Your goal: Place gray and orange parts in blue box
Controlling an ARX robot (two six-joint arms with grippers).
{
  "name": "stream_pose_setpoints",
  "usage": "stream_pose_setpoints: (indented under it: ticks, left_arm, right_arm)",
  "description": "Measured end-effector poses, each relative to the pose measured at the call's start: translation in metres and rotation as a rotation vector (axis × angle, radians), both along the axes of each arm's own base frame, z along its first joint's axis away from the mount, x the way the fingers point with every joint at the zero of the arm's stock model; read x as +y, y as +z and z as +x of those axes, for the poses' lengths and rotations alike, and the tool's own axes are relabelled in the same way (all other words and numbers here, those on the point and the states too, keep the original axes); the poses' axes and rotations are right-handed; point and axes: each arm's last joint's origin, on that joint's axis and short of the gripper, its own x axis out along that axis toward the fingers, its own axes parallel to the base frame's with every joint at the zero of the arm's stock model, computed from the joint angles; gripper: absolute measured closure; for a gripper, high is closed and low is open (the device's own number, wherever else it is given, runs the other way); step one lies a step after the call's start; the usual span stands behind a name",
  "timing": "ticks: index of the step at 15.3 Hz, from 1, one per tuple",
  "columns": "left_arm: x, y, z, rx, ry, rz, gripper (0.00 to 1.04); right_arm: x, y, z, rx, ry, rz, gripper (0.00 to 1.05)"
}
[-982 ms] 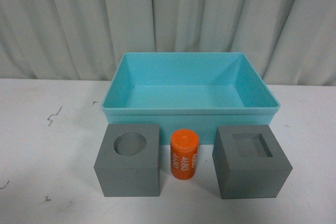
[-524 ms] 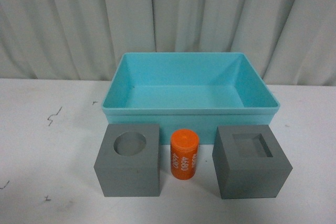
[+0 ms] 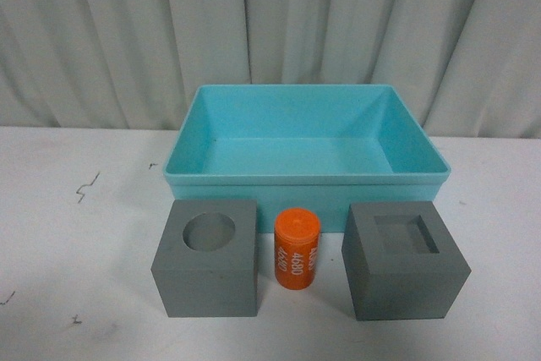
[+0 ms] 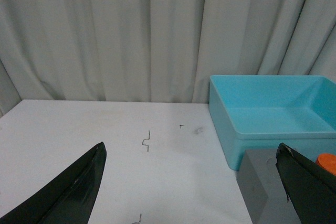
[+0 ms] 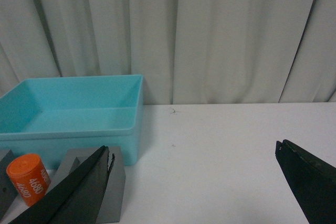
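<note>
In the front view a gray cube with a round recess [image 3: 207, 258], an orange cylinder [image 3: 297, 249] with white numerals and a gray cube with a square recess [image 3: 404, 259] stand in a row on the white table, just in front of the blue box [image 3: 306, 177], which holds nothing. No arm shows there. My left gripper [image 4: 191, 153] is open over bare table, left of the round-recess cube [image 4: 260, 182] and the blue box [image 4: 231, 129]. My right gripper [image 5: 193, 153] is open, right of the square-recess cube [image 5: 116, 190], the orange cylinder [image 5: 27, 178] and the box [image 5: 79, 129].
A pale pleated curtain [image 3: 270, 31] hangs behind the white table [image 3: 76, 234]. Small dark marks [image 3: 87, 186] dot the tabletop on the left.
</note>
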Motion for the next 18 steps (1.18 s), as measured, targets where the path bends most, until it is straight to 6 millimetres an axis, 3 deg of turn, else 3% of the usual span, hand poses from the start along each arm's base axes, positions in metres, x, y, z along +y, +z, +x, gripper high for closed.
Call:
stream_pose_setpoints:
  ticks: [18]
  left_arm:
    - [0.0,0.0,0.0,0.0,0.0,0.0,0.07]
  right_arm:
    - [0.0,0.0,0.0,0.0,0.0,0.0,0.06]
